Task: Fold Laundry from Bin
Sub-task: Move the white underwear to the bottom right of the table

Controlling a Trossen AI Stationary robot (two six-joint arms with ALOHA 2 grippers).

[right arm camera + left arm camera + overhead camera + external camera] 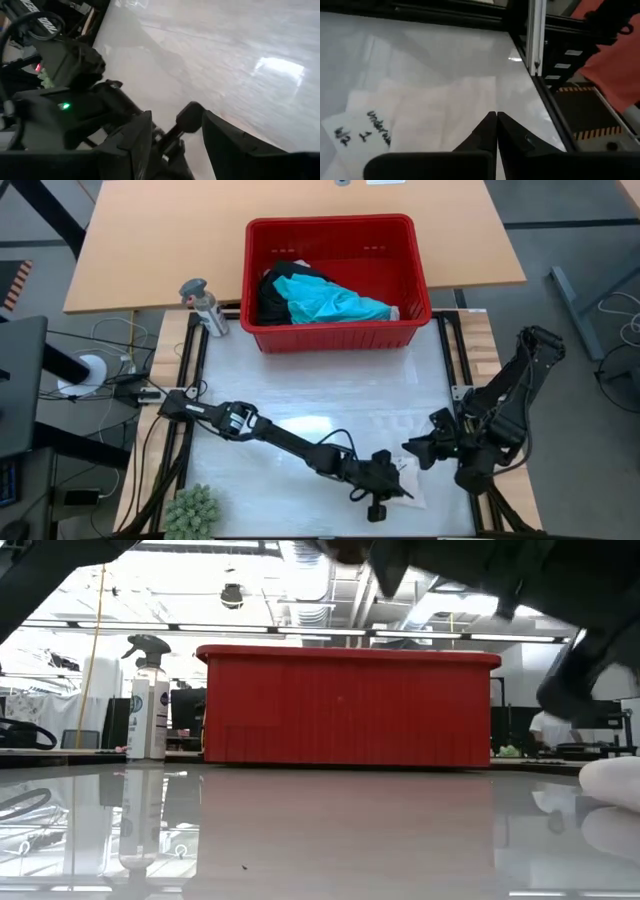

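While most of the laundry (320, 298) lies heaped in the bin (338, 232) — a turquoise shirt (335, 304) spread over black clothing (272, 295) — one small pale piece (413, 476) lies flat on the white table (330, 385), well away from the bin, near the table's front edge. In the left wrist view that pale piece (427, 120) shows handwriting on a lighter patch at one corner.

The bin itself is red, with slotted sides and a thick rim, and stands at the far edge of the white table, partly on the wooden tabletop (150, 240) behind it. From table height its long red wall (345, 705) fills the middle of the view.

The left gripper (385, 492) reaches across from the bin's left side to the pale piece; its fingers (492, 135) are pressed together, tips down on or just above the cloth — which of the two, I cannot tell. The right gripper (425, 450) hangs just beside the pale piece, on the side away from the left arm, with its fingers (137, 137) apart and nothing between them.

A spray bottle (205, 305) stands just left of the bin. A small green plant (190, 510) sits at the front left corner, far from the bin.
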